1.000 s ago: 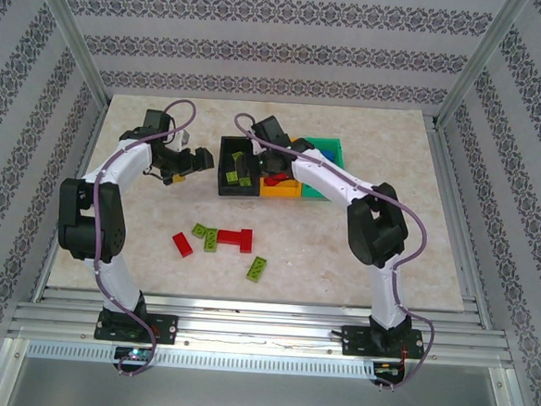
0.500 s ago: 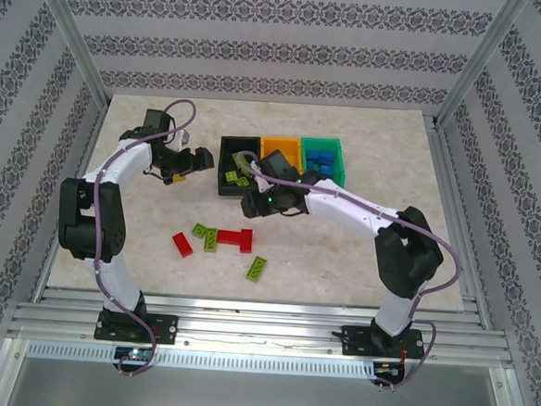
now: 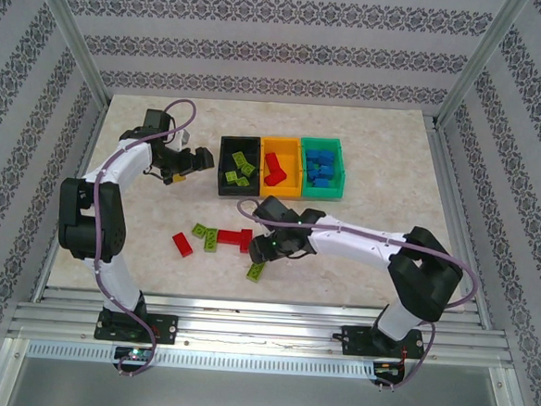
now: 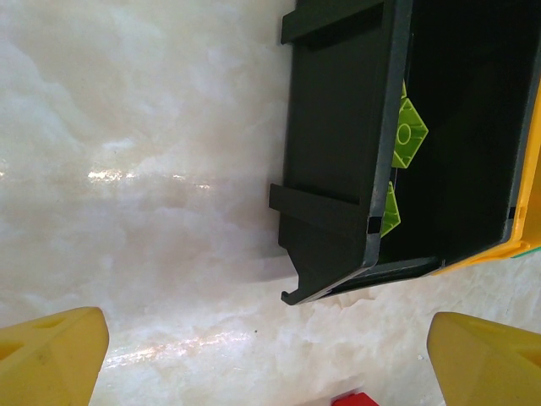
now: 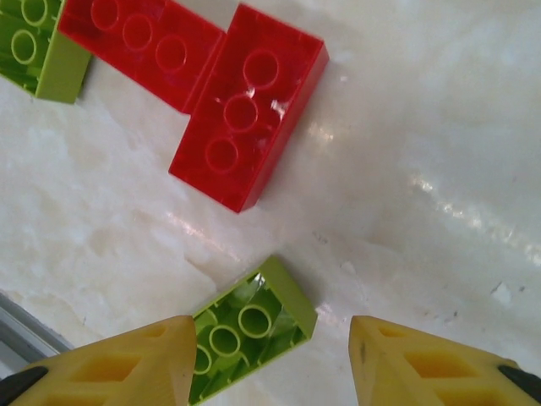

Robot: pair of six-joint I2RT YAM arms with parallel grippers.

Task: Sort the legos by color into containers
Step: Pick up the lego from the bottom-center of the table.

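Green lego (image 5: 254, 326) is lying bottom centre beside right gripper (image 5: 272, 355), jaws parted and empty; left gripper (image 4: 266, 355) is gaping wide at black bin (image 4: 338, 169); overhead, blue bricks (image 3: 320, 165) are filling green bin (image 3: 323, 142).

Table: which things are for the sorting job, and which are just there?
For the job: loose red legos, loose lime legos, black bin, orange-yellow bin, green bin.
Just there: patterned walls, metal frame.
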